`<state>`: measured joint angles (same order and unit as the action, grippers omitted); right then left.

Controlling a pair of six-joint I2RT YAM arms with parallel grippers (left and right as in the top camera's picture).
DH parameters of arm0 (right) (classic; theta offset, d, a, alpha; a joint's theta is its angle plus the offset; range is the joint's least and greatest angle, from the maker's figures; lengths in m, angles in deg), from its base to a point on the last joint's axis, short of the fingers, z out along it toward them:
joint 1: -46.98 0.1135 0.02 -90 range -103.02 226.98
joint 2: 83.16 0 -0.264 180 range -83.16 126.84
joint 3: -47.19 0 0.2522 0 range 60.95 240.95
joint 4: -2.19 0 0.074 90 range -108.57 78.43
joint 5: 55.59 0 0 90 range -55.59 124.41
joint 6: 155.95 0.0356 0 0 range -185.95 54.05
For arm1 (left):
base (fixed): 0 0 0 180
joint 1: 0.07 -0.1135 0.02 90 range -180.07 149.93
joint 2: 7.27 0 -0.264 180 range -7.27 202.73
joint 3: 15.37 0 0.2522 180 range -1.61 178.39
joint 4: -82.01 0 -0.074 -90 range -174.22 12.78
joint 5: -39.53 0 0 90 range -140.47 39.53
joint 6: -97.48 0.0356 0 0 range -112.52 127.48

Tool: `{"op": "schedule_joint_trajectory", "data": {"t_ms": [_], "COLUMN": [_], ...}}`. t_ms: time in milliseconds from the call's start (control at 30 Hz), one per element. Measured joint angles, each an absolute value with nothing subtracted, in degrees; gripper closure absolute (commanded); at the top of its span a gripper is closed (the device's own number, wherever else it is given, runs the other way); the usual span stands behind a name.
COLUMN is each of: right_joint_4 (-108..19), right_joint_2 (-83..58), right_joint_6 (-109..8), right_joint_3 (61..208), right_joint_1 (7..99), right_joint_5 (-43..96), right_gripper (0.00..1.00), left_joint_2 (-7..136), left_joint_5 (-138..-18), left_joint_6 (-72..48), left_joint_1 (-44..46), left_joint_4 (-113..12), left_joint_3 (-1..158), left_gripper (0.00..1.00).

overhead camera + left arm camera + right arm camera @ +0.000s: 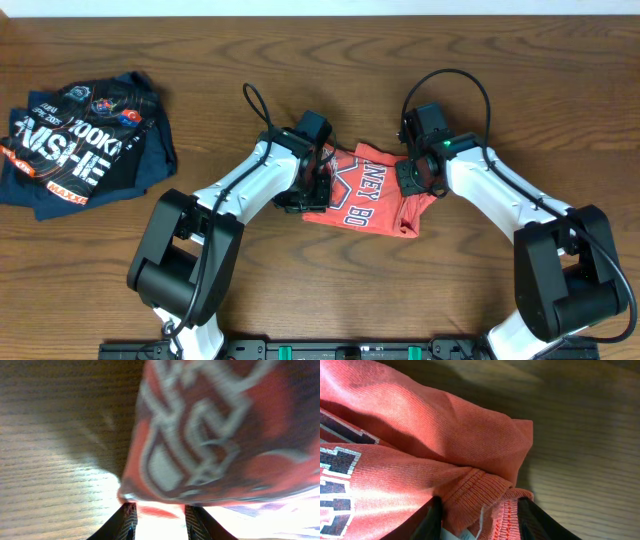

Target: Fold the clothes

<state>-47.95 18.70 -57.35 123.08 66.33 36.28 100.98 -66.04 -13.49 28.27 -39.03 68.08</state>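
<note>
**Both claws at the shirt: slip or skew could spoil the fold**

The shirt lies print-up and partly folded mid-tabletop, between the two arms and well apart from the dark garment at the far left. The left claw is part open at the shirt's left edge, with the printed cloth raised and bellying over the wood. The right claw is about half closed on the bunched ribbed collar at the right edge.

Judged risks:
- If the left pinch comes out thin, a quick pull could slip the edge out.
- The right bunch seems to hold several layers, and carrying it over could drag the lower ones and rumple the fold.
- If the arms move unevenly, the crease would skew.
- The lower right corner is already crumpled and may get folded in.
</note>
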Motion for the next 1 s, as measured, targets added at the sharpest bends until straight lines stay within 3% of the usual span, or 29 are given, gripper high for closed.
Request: {"op": "schedule_joint_trajectory", "data": {"t_ms": [200,467,700,1000], "right_joint_4": [-48.39,-50.84,-61.81,-60.92], "right_joint_2": [18.31,8.15,5.7,5.7], "right_joint_6": [-57.37,-57.39,-57.39,-57.39], "right_joint_3": [123.14,124.15,124.63,117.57], "right_joint_1": [65.63,65.46,66.0,70.29], "right_joint_5": [39.36,35.64,25.96,22.35], "right_gripper": [0.5,0.47,0.56,0.55], "left_joint_2": [98.29,90.49,94.25,100.48], "left_joint_5": [-63.88,-61.58,-61.52,-62.5], "left_joint_6": [-13.29,-11.48,-8.33,-4.2], "left_joint_1": [27.85,26.82,26.82,26.82], "left_joint_4": [-39.6,-55.45,-58.97,-62.88], "left_joint_3": [68.13,69.75,69.79,69.79], "left_gripper": [0.65,0.6,0.6,0.6]}}
